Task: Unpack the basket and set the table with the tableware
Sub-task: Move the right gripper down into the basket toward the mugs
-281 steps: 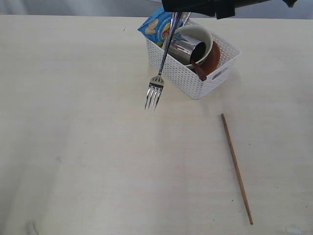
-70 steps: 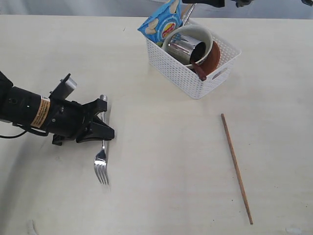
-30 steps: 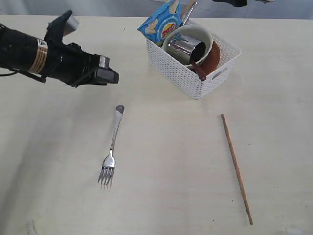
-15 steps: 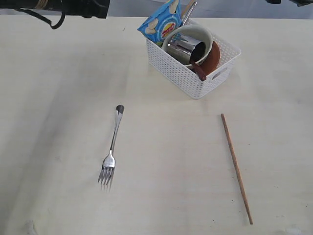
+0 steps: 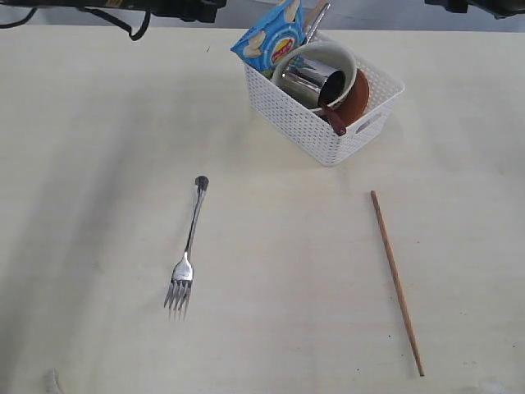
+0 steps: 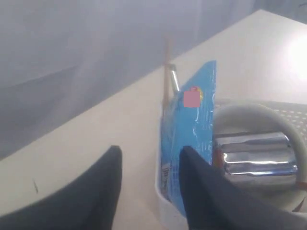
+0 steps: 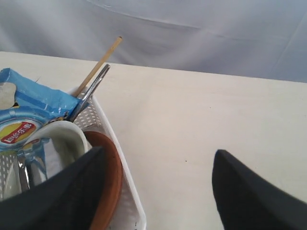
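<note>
The white basket (image 5: 305, 133) stands at the far middle of the table (image 5: 98, 164). In it lie a cream bowl (image 5: 345, 57) with a steel cup (image 5: 312, 80) inside, a brown plate (image 5: 359, 94), a red-brown spoon (image 5: 335, 121), a knife (image 5: 315, 23) and a chopstick (image 7: 101, 64). A fork (image 5: 189, 246) and another chopstick (image 5: 396, 279) lie on the table. My left gripper (image 6: 151, 153) is open and empty, beside the basket's packet end. My right gripper (image 7: 159, 153) is open and empty, off to the right of the basket.
A blue snack packet (image 5: 269, 41) stands upright in the basket's far left corner. In the exterior view only a bit of the left arm (image 5: 184, 8) and the right arm (image 5: 472, 6) shows at the far edge. A pale curtain hangs behind the table.
My left arm has lifted away from the fork and swung to the far edge, towards the basket. The fork has been set down flat on the table. The right gripper has moved aside and opened.
</note>
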Controlling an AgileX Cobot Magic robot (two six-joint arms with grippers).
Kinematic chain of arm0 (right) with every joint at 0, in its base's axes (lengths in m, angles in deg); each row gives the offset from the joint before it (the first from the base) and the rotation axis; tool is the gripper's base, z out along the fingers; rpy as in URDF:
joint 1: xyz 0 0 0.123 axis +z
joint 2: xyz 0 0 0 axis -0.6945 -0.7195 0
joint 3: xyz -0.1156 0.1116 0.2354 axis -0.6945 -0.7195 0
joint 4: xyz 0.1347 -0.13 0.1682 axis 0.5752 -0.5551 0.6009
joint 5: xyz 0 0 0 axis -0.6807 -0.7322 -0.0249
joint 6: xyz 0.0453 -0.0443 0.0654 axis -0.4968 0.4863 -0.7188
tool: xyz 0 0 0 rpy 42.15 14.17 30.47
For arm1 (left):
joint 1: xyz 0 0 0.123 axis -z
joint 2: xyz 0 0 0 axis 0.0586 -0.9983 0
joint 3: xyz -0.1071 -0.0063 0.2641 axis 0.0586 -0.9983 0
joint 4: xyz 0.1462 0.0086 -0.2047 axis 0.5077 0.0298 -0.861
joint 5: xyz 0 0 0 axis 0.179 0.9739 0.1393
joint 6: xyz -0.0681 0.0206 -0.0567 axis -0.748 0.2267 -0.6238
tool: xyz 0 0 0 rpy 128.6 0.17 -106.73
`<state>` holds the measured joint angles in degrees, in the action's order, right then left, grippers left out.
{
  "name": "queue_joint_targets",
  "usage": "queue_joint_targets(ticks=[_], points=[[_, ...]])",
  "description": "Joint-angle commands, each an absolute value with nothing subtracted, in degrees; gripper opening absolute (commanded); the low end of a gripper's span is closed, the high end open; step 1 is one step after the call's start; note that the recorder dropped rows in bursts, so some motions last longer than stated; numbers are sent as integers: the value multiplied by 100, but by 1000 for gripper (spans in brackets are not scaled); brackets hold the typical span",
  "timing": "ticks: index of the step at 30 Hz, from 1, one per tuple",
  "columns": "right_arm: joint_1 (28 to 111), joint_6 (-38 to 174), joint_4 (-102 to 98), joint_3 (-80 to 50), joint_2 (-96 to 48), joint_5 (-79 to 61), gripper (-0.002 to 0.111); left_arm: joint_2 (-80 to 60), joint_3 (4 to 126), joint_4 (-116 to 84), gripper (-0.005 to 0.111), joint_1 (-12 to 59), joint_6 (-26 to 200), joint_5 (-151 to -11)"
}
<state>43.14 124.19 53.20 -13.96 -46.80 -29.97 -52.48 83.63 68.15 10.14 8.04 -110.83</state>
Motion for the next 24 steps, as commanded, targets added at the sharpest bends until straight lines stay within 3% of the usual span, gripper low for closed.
queue_joint_targets(ticks=[1, 4, 6, 15, 24], points=[[4275, 12420, 5391, -1395, -4687, -2928, 61, -5450, 8646, 6711, 50, 1089, 835, -11296], [4275, 12430, 5389, -1395, -4687, -3044, 61, -5514, 8716, 6711, 70, 1215, 859, -11323], [4287, 12543, 5389, -1395, -4687, -3169, 61, -5526, 8755, 6711, 75, 1291, 885, -11289], [4638, 12914, 4954, -1038, -4779, -5265, 61, -5526, 8776, 6711, 73, 1507, 906, -10869], [6105, 10284, 2192, -995, -4946, -4467, 58, -5526, 8776, 6725, 73, 1493, 762, -10117]])
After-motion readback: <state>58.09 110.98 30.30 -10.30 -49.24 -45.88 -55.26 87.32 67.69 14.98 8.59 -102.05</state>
